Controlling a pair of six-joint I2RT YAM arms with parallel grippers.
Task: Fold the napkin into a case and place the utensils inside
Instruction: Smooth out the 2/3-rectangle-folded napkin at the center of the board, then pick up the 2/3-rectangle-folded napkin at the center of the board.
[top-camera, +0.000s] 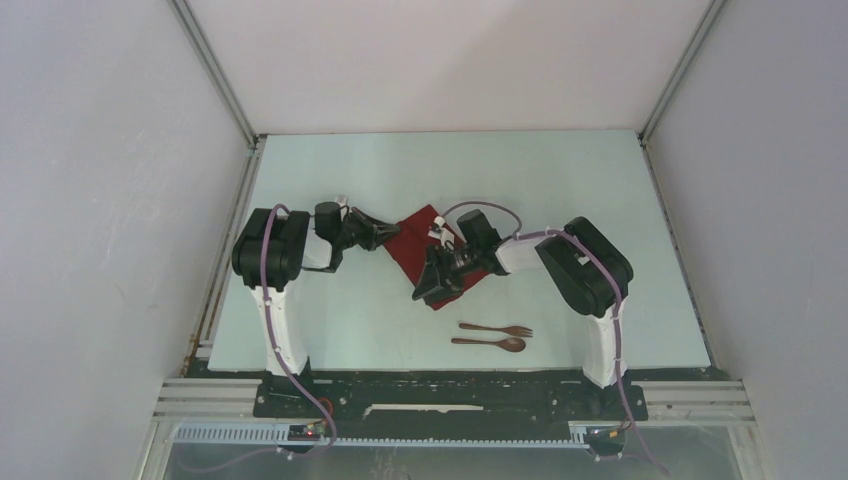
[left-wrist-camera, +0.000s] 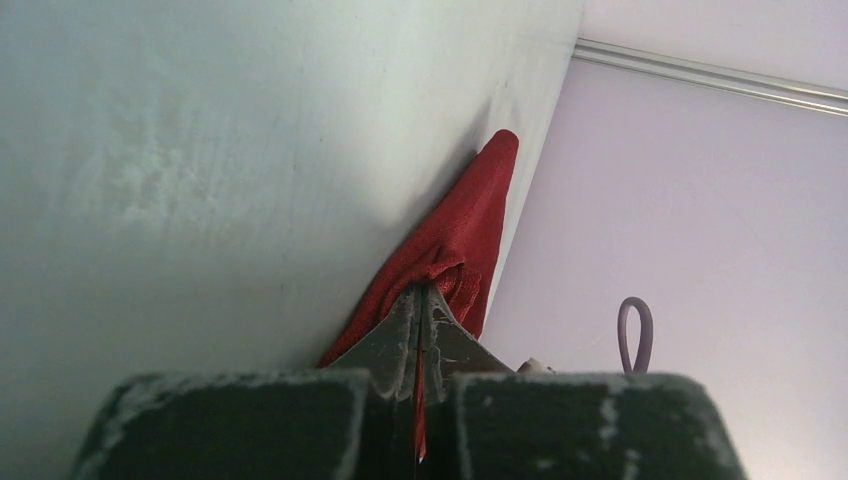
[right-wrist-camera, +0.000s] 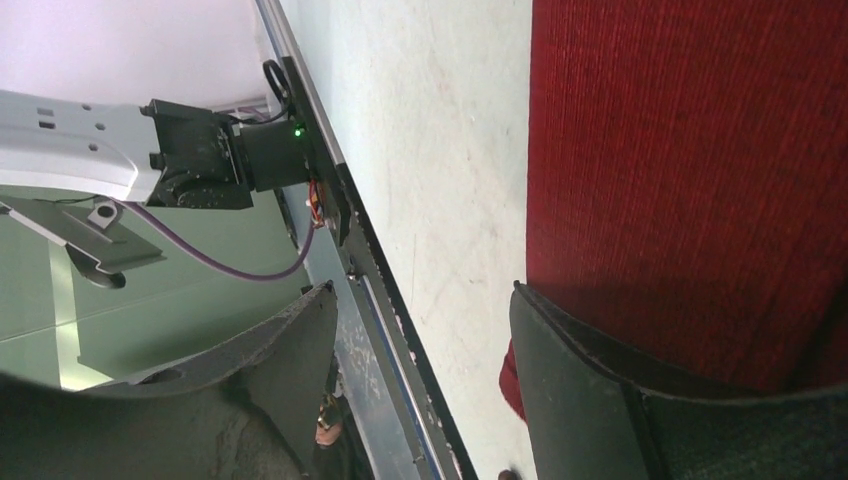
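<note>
Pale table carries the napkin mid-surface; my left fingers pinch its corner, right fingers gape wide over an edge. Soft, limp cloth, I reckon: grip corners.

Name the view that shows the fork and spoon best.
Top external: the fork and spoon lie whole, side by side on the table, apart from the napkin. Neither wrist view shows them clearly; both show mainly napkin and table.
</note>
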